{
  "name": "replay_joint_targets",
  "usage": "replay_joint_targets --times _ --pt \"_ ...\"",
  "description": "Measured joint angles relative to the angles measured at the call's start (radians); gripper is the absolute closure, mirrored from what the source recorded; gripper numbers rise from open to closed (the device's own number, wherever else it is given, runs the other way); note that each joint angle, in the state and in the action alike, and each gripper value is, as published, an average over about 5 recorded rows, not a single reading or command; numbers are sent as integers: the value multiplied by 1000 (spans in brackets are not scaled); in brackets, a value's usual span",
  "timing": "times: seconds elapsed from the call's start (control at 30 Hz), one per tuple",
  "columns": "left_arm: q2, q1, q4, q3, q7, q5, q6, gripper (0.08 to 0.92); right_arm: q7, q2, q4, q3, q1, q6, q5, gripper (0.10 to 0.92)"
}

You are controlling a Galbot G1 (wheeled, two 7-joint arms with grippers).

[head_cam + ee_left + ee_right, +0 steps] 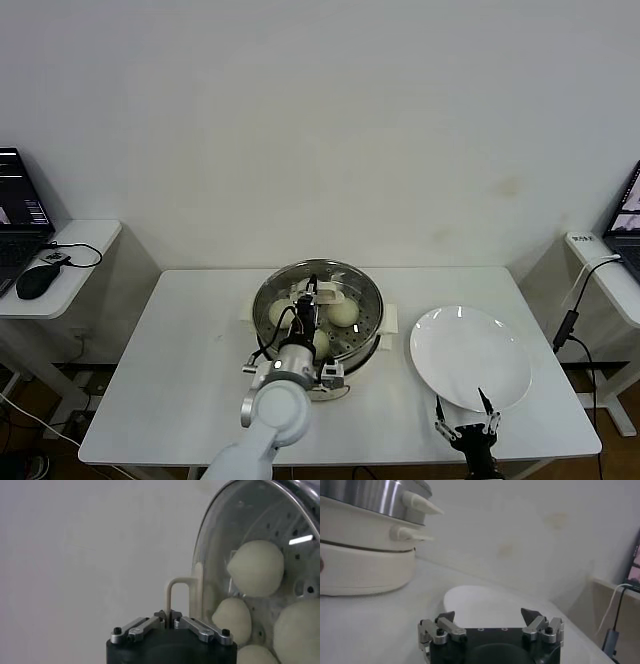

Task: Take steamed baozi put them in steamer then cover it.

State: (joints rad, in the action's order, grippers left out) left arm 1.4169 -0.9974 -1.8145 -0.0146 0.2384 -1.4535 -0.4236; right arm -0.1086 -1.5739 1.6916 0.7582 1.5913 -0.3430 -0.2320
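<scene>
The steamer (372,300) stands mid-table, a shiny steel pot on a white base. Several cream-white steamed baozi (343,313) lie on its perforated tray. My left gripper (312,287) hangs over the pot, shut on the cream handle (175,587) of the cover (240,540). In the left wrist view my left gripper (168,615) pinches that handle, and through the glass show baozi (256,568) and more (232,619). My right gripper (466,410) waits open and empty at the table's front edge. In the right wrist view my right gripper (489,616) has the steamer (365,500) farther off.
An empty white plate (470,357) lies to the right of the steamer, just beyond my right gripper, also plate (485,600). Side tables with laptops flank the white table (190,370); a mouse (36,282) and cables lie on the left one.
</scene>
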Motion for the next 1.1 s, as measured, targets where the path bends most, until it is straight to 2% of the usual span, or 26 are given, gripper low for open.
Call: replay_joint_targets --times 0.47,0.53,1.1 --pt "17 -15 10 14 -10 -14 14 870 -3 4 -3 -4 1 -1 -1 203" --pt "19 -19 7 17 -10 -17 19 849 -3 4 -3 -6 1 -1 -2 202" --pt "-23 -99 -99 40 -36 -21 51 362 -4 1 3 -11 10 0 -11 203"
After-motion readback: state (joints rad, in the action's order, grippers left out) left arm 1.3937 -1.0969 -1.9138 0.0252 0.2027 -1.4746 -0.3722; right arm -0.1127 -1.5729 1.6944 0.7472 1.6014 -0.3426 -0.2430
